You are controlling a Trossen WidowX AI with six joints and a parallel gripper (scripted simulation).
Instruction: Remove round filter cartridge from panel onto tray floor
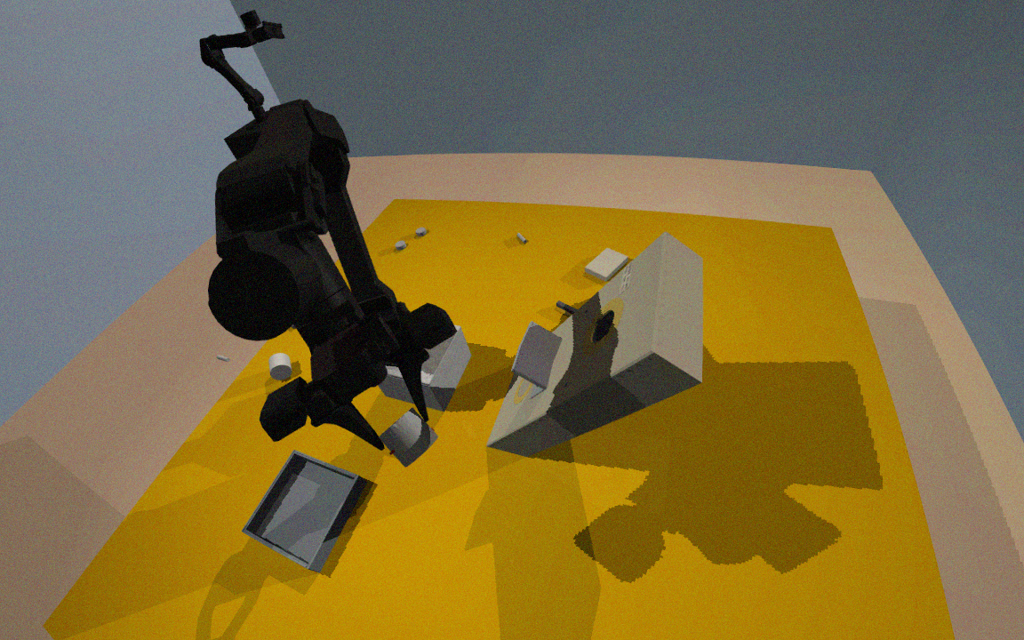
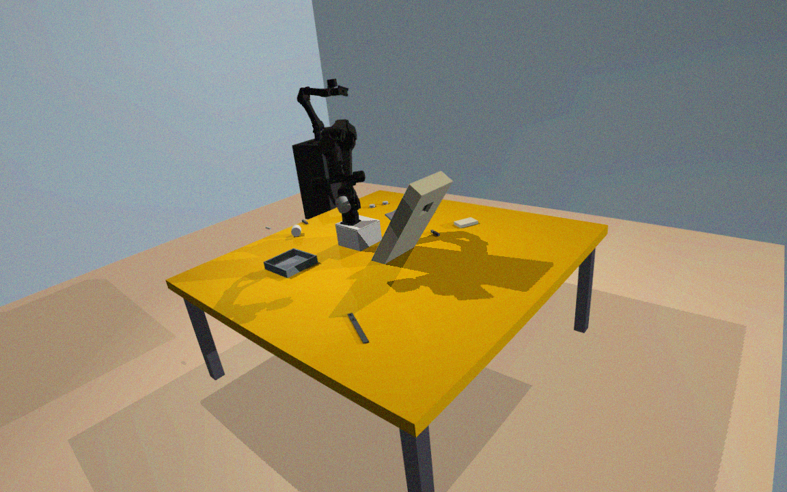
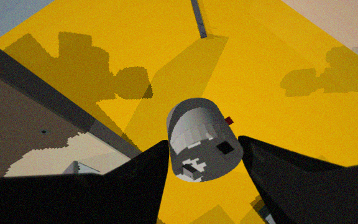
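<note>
The grey round filter cartridge (image 1: 411, 439) (image 2: 343, 203) (image 3: 197, 127) is out of the panel and held in the air, tilted. The wrist view shows its slotted face towards the camera and a small red tab on its side. My gripper (image 1: 404, 434) (image 3: 202, 144) is shut on it, one finger on each side. The leaning service panel (image 1: 659, 318) (image 2: 405, 214) (image 3: 20, 115) has a dark empty round hole. The grey tray (image 1: 310, 509) (image 2: 289, 263) stands on the table; only a corner shows in the wrist view. In the top view the cartridge appears up and right of the tray.
A white block stands under the arm's base, beside the panel. A grey block (image 1: 537, 354) sticks out from the panel's lower face. A dark bar (image 2: 358, 328) (image 3: 199, 18), a white cylinder (image 1: 280, 366) (image 2: 296, 231) and a pale block (image 1: 606, 264) (image 2: 466, 222) lie on the table.
</note>
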